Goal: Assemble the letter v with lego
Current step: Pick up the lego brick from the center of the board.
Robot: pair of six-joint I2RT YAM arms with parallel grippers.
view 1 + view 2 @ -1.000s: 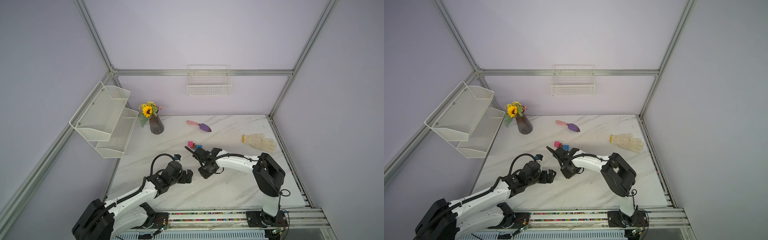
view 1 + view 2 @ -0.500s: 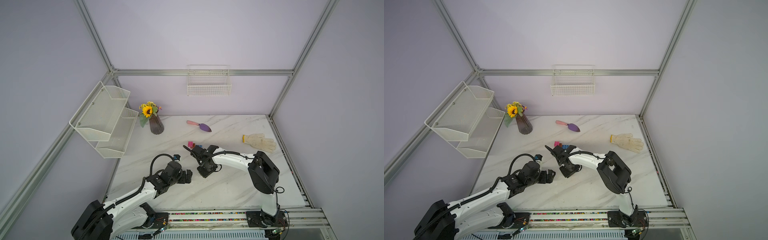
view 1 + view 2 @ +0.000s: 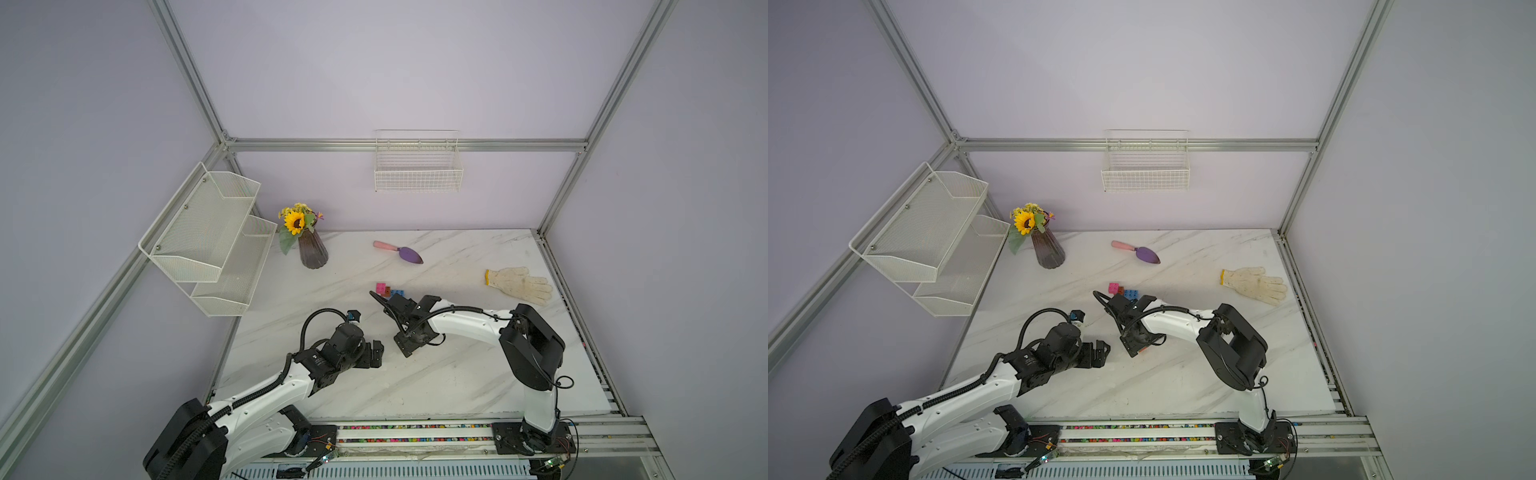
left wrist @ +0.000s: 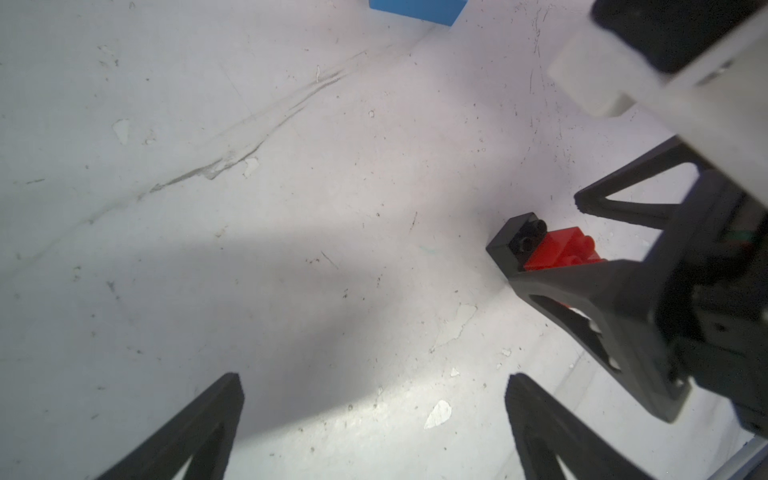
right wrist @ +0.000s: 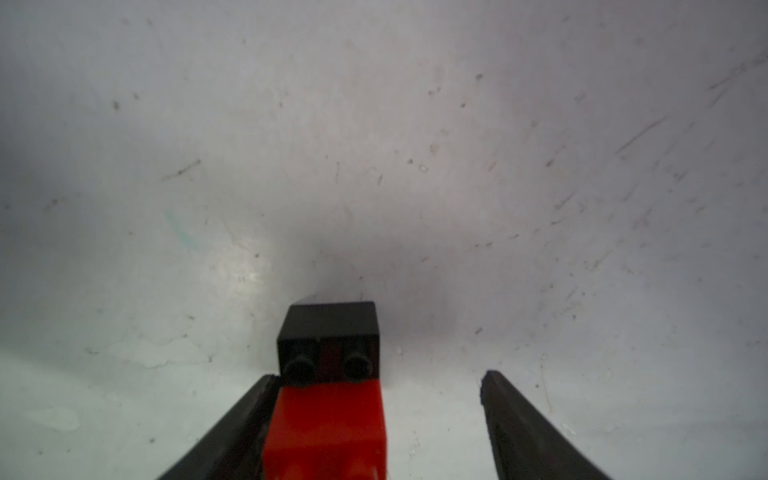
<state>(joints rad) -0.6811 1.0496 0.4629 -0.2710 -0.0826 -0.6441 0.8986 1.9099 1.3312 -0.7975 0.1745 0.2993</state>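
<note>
Lying on the table (image 3: 457, 374), the red brick (image 5: 328, 428) and black brick (image 5: 328, 324) touch each other between the parted jaws of the right gripper (image 5: 377, 376). One finger meets the red brick's side; its mate stands clear, so nothing is clamped. The left gripper (image 4: 374, 378) hovers nearby, spread wide and empty. The pink brick (image 3: 380, 288), orange-brown brick (image 3: 387, 291) and blue brick (image 3: 397, 294) sit clustered farther back, apart from that pair.

High overhead pair; close wrists, common lego (image 4: 557, 253)

White grey-veined table (image 3: 436, 386); red brick (image 5: 328, 432); black brick (image 5: 328, 324).
</note>
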